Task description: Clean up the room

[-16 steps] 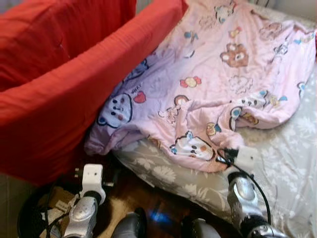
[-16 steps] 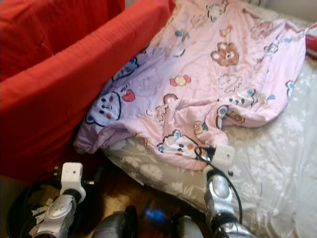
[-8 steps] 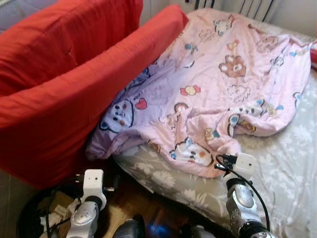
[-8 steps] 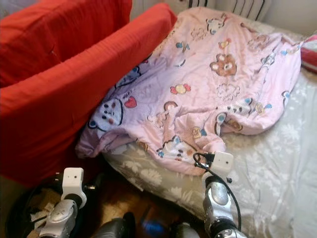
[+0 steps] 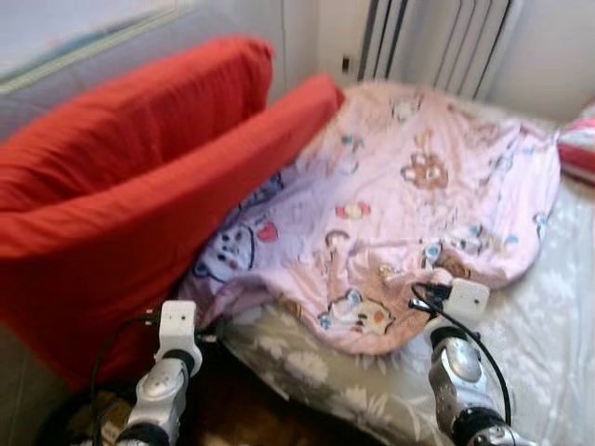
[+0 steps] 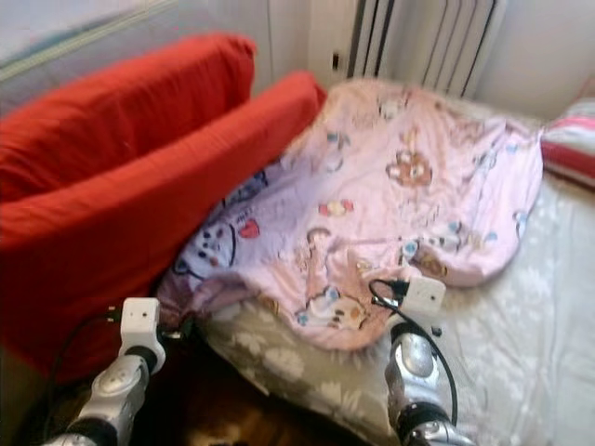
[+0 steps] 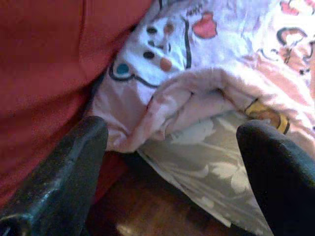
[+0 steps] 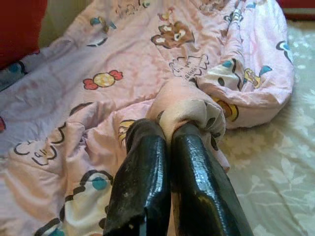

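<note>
A pink cartoon-print blanket (image 5: 418,177) lies crumpled over the bed, and its near corner hangs toward the floor. My right gripper (image 8: 167,130) is shut, with a raised fold of the blanket (image 8: 189,105) pinched at its fingertips, close to the blanket's front edge. My right arm (image 5: 456,362) reaches in over the grey floral sheet (image 5: 548,334). My left gripper (image 7: 172,137) is open, its fingers wide apart and holding nothing, low beside the blanket's hanging corner (image 7: 162,103). The left arm (image 5: 172,358) sits between the bed and the red cushions.
Two big red cushions (image 5: 139,186) lean against the bed's left side. A radiator (image 5: 437,42) stands behind the bed. A red-striped pillow (image 5: 576,149) lies at the far right. Wooden floor (image 7: 147,216) shows under the bed's edge.
The head view has tilted upward, bringing the radiator and wall into sight. Both arms keep about the same places against the blanket, and the right gripper stays at its front edge.
</note>
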Robot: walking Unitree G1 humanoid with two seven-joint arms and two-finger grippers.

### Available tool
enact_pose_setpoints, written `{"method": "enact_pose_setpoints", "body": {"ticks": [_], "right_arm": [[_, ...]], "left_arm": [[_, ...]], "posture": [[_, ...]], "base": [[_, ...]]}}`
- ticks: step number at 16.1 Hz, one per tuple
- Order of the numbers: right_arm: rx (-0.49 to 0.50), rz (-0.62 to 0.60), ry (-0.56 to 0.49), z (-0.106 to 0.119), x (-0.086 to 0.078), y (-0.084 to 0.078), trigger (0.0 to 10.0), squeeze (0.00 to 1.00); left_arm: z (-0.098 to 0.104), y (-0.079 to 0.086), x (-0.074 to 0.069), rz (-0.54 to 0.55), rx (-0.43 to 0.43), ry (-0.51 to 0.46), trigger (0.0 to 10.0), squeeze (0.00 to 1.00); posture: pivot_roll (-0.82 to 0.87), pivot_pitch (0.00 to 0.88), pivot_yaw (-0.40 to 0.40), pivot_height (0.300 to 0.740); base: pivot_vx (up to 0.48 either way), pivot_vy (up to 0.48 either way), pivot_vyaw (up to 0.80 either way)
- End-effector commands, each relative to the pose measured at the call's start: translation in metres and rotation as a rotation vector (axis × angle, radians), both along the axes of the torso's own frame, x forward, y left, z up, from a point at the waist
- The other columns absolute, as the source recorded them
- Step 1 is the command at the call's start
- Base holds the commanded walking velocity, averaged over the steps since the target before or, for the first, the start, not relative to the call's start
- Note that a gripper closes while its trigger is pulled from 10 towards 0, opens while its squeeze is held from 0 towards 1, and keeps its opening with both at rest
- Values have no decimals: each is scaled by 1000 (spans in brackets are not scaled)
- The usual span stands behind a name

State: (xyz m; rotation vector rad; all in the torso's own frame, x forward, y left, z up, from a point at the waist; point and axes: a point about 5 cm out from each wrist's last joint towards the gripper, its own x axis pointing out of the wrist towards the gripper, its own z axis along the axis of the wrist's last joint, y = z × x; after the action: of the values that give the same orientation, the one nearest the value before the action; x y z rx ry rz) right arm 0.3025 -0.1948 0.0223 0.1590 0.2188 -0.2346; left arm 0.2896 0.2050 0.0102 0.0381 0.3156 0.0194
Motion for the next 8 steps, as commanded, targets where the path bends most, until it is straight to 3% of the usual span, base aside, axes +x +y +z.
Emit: {"method": "enact_pose_setpoints", "body": {"ticks": [1, 8], "right_arm": [[-1, -13, 14, -7, -8, 1, 10000, 0], [-17, 9, 48, -25, -28, 9, 10000, 0]], "left_arm": [[-5, 4, -4, -3, 16, 35, 10000, 0], [-17, 6, -20, -18, 17, 51, 10000, 0]], "posture": [[129, 7, 8, 740], [135, 62, -5, 740]], "base": [[0, 0, 0], [0, 0, 0]]}}
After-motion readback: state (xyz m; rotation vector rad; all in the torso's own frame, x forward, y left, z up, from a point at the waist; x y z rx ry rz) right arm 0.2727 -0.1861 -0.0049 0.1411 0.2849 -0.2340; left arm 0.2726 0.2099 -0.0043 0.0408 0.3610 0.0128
